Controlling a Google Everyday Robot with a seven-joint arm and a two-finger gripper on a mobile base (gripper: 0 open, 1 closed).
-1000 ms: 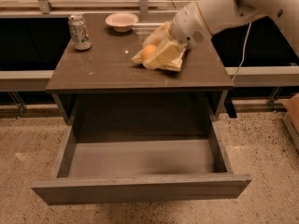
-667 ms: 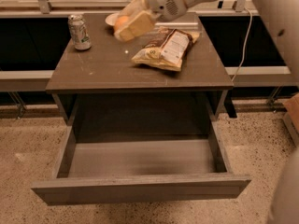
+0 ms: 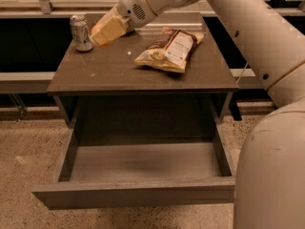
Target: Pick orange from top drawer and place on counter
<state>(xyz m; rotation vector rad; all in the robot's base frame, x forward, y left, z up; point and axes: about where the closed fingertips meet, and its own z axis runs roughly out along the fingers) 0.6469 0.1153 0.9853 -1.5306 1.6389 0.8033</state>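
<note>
My hand [image 3: 106,30] hovers over the tabletop [image 3: 109,70] beside the soda can [image 3: 81,32]; its grip is closed. The top drawer [image 3: 133,197] looks empty; the orange is perhaps in hand, so I judge placing next: lower gently, release

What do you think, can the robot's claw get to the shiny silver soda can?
Probably yes. The claw hangs well above the dark brown flat counter, right beside the silver soda can, with nothing between them. The crinkly chip bag lies off to the other side.
</note>
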